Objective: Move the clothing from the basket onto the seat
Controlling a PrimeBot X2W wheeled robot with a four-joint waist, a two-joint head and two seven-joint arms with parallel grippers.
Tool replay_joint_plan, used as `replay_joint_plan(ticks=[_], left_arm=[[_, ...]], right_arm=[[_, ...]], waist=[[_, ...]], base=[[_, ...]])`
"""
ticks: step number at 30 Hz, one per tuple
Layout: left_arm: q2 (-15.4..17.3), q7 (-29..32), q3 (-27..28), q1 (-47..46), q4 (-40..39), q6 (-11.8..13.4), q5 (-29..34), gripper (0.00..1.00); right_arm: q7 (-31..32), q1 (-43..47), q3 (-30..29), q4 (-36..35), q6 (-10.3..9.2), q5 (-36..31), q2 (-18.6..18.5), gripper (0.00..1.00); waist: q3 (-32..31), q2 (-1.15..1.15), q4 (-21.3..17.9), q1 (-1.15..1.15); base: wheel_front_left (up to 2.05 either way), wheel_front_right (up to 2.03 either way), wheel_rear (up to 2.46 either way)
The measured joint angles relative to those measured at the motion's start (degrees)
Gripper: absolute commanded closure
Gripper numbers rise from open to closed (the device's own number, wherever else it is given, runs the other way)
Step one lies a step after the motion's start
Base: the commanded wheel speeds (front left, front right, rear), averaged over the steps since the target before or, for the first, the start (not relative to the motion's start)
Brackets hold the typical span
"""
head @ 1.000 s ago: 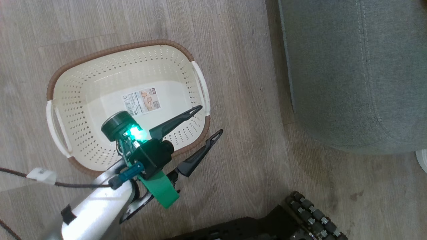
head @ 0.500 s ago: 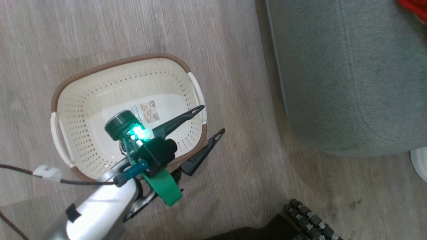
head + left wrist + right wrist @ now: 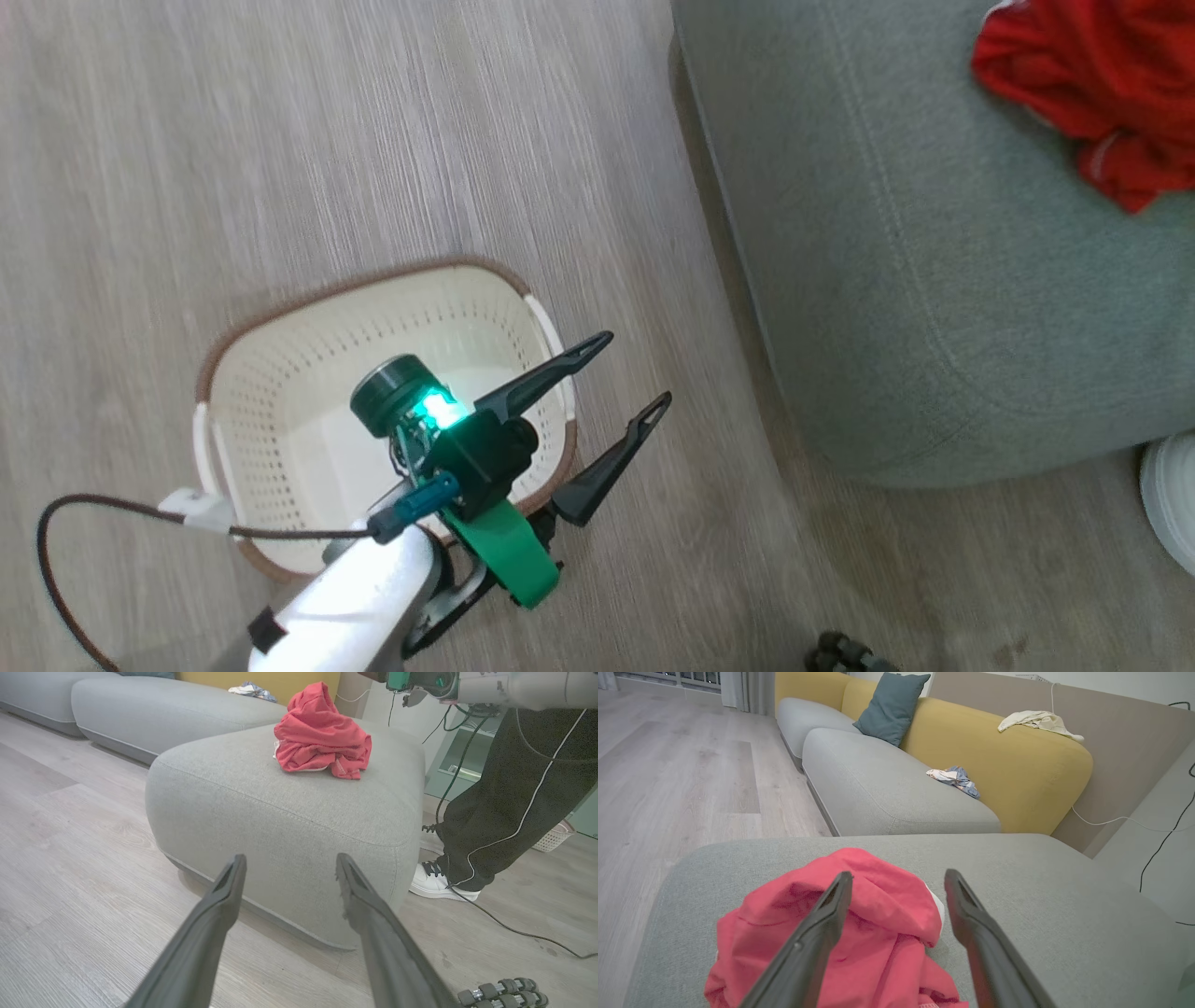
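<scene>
The red clothing lies bunched on top of the grey-green seat, toward its far right. The cream basket stands on the floor to the seat's left, its inside showing bare plastic. My left gripper is open over the basket's right rim, with nothing between its fingers and pointing at the seat. My right gripper is open just above the clothing, its fingers on either side of the top fold and not pinching it. The clothing also sits heaped in the left wrist view.
A person's dark trouser leg and white shoe stand right of the seat; the shoe is at the head view's edge. A cable trails on the floor. Behind the seat runs a grey and yellow sofa.
The head camera has swung, so the basket sits lower in the picture and the clothing on the seat has come into view. My left gripper stays open by the basket's rim.
</scene>
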Motion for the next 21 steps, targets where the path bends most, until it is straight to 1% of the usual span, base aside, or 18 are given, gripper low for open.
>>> replay_joint_plan(ticks=[4,7,12,17,21], left_arm=[[-1.97,0.0,2.27,1.76,0.65,0.0,-0.1,0.0],[-3.37,0.0,5.09,3.92,1.0,0.0,-0.26,0.0],[-5.08,0.0,8.99,7.73,1.33,0.0,-0.53,0.0],[-6.48,0.0,13.12,9.1,1.26,0.0,0.58,0.0],[-7.65,0.0,16.79,9.98,0.68,-0.01,1.64,0.0]], right_arm=[[0.0,3.72,4.39,-3.68,0.0,3.72,-1.05,0.0],[0.0,6.98,7.53,-8.54,0.0,6.38,-1.46,0.0],[-0.01,12.87,12.51,-18.76,0.0,12.88,-1.71,0.0],[-0.16,20.36,18.05,-29.78,0.0,18.06,-2.45,0.0],[-0.16,24.94,20.47,-36.64,0.0,20.82,-1.98,0.0]], waist=[[-3.92,0.0,0.17,0.0],[-6.76,0.0,0.47,0.0],[-10.87,0.0,1.52,0.0],[-13.43,0.0,3.98,0.0],[-14.85,0.0,6.11,0.0]], base=[[0.0,0.0,0.0],[0.0,0.0,0.0],[0.0,0.0,0.0],[0.0,0.0,0.0],[0.0,0.0,0.0]])
